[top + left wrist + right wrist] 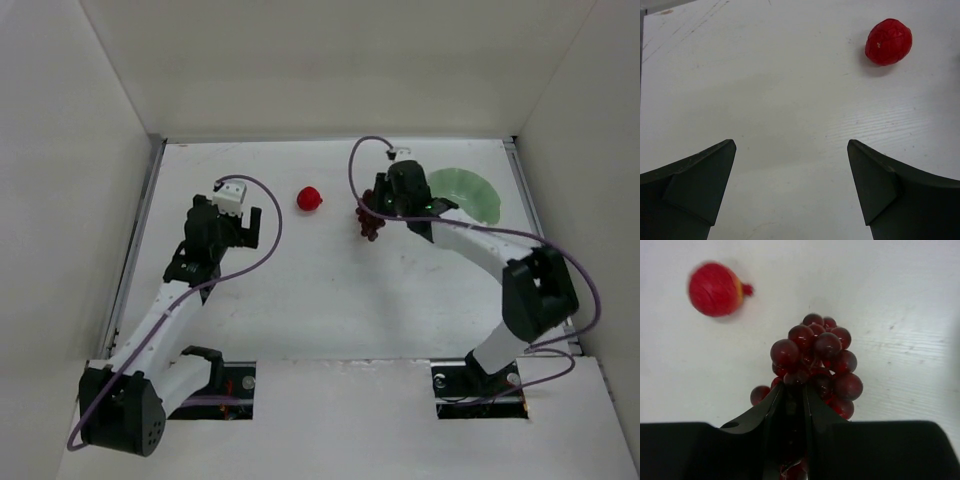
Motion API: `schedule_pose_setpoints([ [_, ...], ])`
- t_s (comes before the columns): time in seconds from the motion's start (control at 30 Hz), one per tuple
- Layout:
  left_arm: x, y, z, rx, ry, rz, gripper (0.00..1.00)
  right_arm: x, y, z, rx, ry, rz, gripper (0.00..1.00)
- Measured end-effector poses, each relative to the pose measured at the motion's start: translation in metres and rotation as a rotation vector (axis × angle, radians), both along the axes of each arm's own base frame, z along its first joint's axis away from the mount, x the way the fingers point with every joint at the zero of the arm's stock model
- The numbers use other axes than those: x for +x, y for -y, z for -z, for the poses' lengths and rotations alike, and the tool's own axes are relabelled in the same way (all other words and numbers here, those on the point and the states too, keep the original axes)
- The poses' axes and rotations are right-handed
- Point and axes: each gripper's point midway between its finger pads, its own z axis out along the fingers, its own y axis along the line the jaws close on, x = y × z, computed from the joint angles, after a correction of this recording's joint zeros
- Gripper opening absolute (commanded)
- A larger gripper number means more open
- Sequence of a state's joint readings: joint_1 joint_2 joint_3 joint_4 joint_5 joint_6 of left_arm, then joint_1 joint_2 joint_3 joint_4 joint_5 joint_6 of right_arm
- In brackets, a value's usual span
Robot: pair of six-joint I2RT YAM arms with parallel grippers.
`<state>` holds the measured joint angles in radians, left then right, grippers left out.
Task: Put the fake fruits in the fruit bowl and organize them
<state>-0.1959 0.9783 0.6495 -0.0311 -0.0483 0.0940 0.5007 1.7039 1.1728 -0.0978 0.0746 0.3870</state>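
A white tabletop [330, 290] is seen under both arms, walled in on three sides by pale panels [330, 70]. The pale green bowl [470, 190], wavy at its rim, is set on the tabletop behind the right claw [792, 390], on the side away from its fingertips, and part of it is hidden by the right arm [480, 250]. Nothing can be seen inside the part of the bowl that shows. The right claw is clenched on the bunch of grapes [815, 355]: the near end of the dark purple-red bunch is pinched between the two narrowly set fingers, and the rest of the bunch is thrust out ahead of the fingertips. Whether the bunch is touching the tabletop cannot be told. The left claw [790, 145] is released, its fingers spread wide over bare tabletop with nothing between them. The red fruit [888, 42], round and glossy, is found on the tabletop ahead of the left claw and off to its right, apart from both fingers; from the right claw it is seen ahead and to the left, near the grapes but not touching them.
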Motion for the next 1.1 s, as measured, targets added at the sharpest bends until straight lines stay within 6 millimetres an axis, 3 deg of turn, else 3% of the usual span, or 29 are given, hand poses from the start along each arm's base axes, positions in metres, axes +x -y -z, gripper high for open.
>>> schedule_pose_setpoints([
  [0.1, 0.001, 0.011, 0.006, 0.020, -0.018, 0.038, 1.00, 0.001, 0.032, -0.064, 0.053, 0.128, 0.079, 0.08],
  [0.2, 0.009, 0.028, 0.012, 0.052, -0.051, 0.101, 1.00, 0.014, 0.100, -0.125, 0.068, 0.280, 0.253, 0.11],
  [0.23, 0.014, 0.035, 0.011, 0.061, -0.057, 0.124, 1.00, 0.016, 0.122, -0.136, 0.061, 0.310, 0.308, 0.11],
  [0.33, 0.038, 0.056, -0.001, 0.074, -0.054, 0.184, 1.00, 0.026, 0.187, -0.138, 0.011, 0.326, 0.468, 0.16],
  [0.4, 0.060, 0.072, -0.014, 0.072, -0.034, 0.218, 1.00, 0.032, 0.213, -0.119, -0.020, 0.284, 0.526, 0.23],
  [0.43, 0.070, 0.080, -0.020, 0.070, -0.023, 0.230, 1.00, 0.034, 0.223, -0.105, -0.034, 0.251, 0.547, 0.32],
  [0.57, 0.110, 0.115, -0.034, 0.066, 0.021, 0.285, 1.00, 0.039, 0.246, -0.051, -0.046, 0.123, 0.584, 0.77],
  [0.63, 0.123, 0.133, -0.029, 0.068, 0.022, 0.313, 1.00, 0.038, 0.251, -0.036, -0.036, 0.082, 0.587, 0.85],
  [0.7, 0.132, 0.147, -0.017, 0.073, 0.003, 0.331, 1.00, 0.036, 0.252, -0.033, -0.022, 0.072, 0.583, 0.88],
  [0.8, 0.145, 0.163, 0.008, 0.083, -0.037, 0.352, 1.00, 0.032, 0.249, -0.045, 0.002, 0.100, 0.570, 0.89],
  [0.97, 0.169, 0.176, 0.043, 0.095, -0.090, 0.356, 1.00, 0.015, 0.245, -0.075, 0.035, 0.179, 0.559, 0.91],
  [1.1, 0.183, 0.183, 0.060, 0.096, -0.112, 0.359, 1.00, 0.000, 0.244, -0.079, 0.041, 0.200, 0.555, 0.92],
])
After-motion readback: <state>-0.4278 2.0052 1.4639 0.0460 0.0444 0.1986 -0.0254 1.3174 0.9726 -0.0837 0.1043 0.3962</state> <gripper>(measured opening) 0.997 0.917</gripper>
